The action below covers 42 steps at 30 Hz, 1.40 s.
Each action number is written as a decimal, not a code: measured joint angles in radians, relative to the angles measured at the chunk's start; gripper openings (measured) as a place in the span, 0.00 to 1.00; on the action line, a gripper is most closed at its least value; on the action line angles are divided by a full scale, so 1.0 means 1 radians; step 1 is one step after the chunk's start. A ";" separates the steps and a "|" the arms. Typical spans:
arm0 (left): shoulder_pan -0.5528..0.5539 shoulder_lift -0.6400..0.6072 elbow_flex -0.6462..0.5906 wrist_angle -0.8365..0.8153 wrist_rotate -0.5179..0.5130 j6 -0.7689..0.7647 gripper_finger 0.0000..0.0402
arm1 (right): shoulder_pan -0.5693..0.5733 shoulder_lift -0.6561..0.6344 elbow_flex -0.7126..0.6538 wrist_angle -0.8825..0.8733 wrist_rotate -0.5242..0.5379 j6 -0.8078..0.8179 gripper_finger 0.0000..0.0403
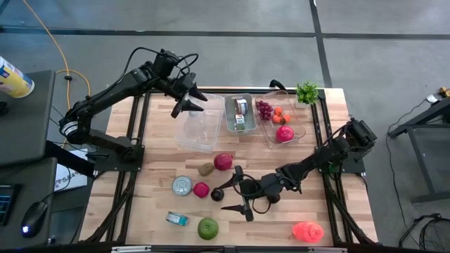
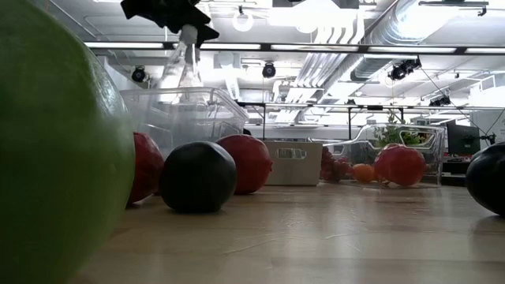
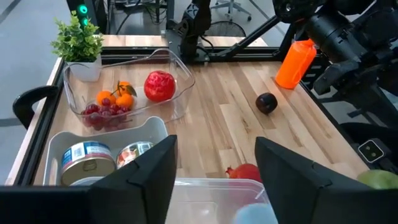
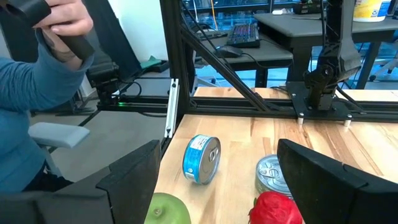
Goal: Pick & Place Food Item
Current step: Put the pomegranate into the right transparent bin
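Left jaws [image 1: 188, 98]: apart, nothing visibly between them, hanging over the far edge of the clear tub [image 1: 197, 130]; a pale, blurred thing shows just below them inside the tub, too unclear to name.
Right jaws [image 1: 235, 193]: spread wide, empty, well above the tabletop [image 1: 281, 228] near its middle.
By the right jaws: dark plum [image 1: 217, 194] just beside them; red fruit [image 1: 201, 190] and upright can [image 1: 182, 185] further towards the left arm.
Near edge: green apple [image 1: 207, 228], blue can [image 1: 177, 219] on its side, orange bottle [image 1: 308, 231] lying towards the right corner.
Middle: pomegranate [image 1: 223, 161] and a brownish item [image 1: 205, 169], just in front of the tub.
Far side: grey bin [image 1: 239, 114] holding cans; clear tray [image 1: 281, 118] with grapes [image 1: 264, 109], small oranges and a red fruit; plant [image 1: 307, 92] at the corner.
Beyond the tabletop: a person's hand [image 4: 65, 22] and blue sleeve in the right wrist view.
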 joint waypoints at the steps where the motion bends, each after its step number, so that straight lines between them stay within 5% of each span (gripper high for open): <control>1: 0.000 0.000 0.000 0.002 0.000 0.010 0.54 | 0.000 0.000 0.000 0.000 0.000 0.000 0.77; 7: -0.006 -0.089 0.000 0.025 -0.010 0.094 0.55 | 0.000 0.000 0.000 -0.001 -0.001 0.000 0.77; 15: -0.082 -0.316 0.000 0.018 -0.205 0.069 0.55 | 0.000 0.000 0.000 -0.030 -0.003 -0.007 0.77; 27: -0.245 -0.514 0.000 -0.253 -0.215 -0.037 0.55 | 0.001 0.000 0.000 -0.085 -0.005 0.081 0.77; 30: -0.285 -0.533 -0.007 -0.316 -0.215 -0.045 0.55 | -0.002 0.000 0.000 -0.104 0.070 0.077 0.77; 36: -0.347 -0.570 -0.076 -0.323 -0.225 -0.137 0.55 | -0.009 0.000 0.000 -0.122 0.459 0.023 0.77; 42: -0.371 -0.606 -0.182 -0.321 -0.303 -0.200 0.55 | -0.042 -0.004 0.009 -0.148 0.494 -0.003 0.74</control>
